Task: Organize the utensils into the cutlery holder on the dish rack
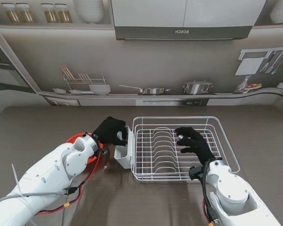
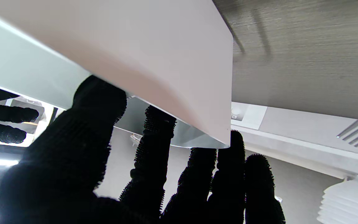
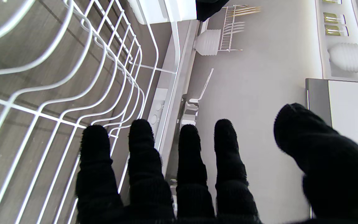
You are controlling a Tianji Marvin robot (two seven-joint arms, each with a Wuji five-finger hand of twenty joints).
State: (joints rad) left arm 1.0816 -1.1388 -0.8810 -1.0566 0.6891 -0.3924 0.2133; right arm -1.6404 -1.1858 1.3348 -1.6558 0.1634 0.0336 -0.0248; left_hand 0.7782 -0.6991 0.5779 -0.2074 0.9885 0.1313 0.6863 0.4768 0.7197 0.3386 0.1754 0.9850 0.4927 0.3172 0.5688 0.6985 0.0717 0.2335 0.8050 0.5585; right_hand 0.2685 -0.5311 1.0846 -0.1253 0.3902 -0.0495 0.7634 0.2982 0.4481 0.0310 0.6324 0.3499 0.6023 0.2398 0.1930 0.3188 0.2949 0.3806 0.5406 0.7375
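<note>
1. The table [image 1: 37,127] is a grey-brown wood-grain surface carrying everything.
2. The white wire dish rack [image 1: 188,123] stands right of centre on it, no dishes visible in its slots.
3. The white cutlery holder [image 1: 124,154] hangs on the rack's left end; what it contains cannot be seen.
4. The left hand [image 1: 111,130] is at the holder's opening, thumb and index fingertips inside it.
5. The right hand [image 1: 194,142] hovers over the rack, fingers spread, holding nothing.
</note>
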